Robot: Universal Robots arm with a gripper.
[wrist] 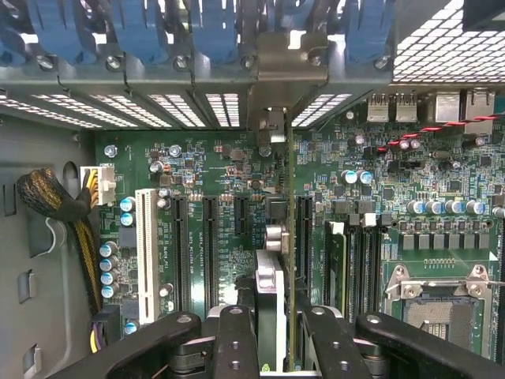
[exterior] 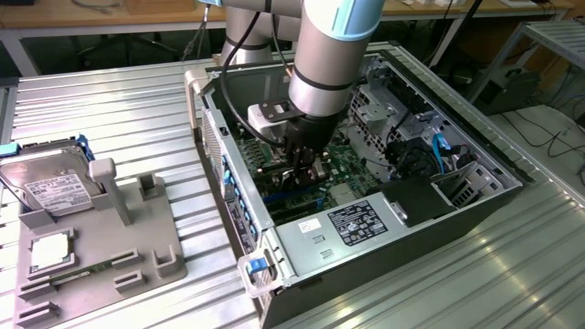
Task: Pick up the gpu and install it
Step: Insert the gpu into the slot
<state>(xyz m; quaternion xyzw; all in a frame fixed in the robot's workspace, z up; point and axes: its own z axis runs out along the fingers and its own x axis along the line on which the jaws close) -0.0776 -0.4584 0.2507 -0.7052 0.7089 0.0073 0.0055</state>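
The arm reaches down into the open computer case [exterior: 366, 171], which lies on its side on the ribbed metal table [exterior: 119, 116]. The gripper [exterior: 305, 164] sits low over the motherboard [exterior: 343, 161], near the case's rear wall, and its fingers [wrist: 237, 347] are clamped on the gpu [wrist: 289, 237], a thin dark card held on edge above the expansion slots. In the wrist view the card runs straight away from the fingers, with its silver bracket [wrist: 288, 67] up against the row of blue slot clips [wrist: 142, 28] at the rear wall. Around it stand empty black slots [wrist: 210, 241], a white slot [wrist: 145, 245], a braided cable bundle [wrist: 55, 201] and the bare processor socket [wrist: 438, 304]. The exterior view adds what surrounds the case: the power supply [exterior: 361, 223] with its label at the near end, blue cables [exterior: 443, 154] by the drive cage, and a grey parts holder [exterior: 92, 253] at the table's edge on the exterior view's left, carrying a hard drive [exterior: 46, 185]
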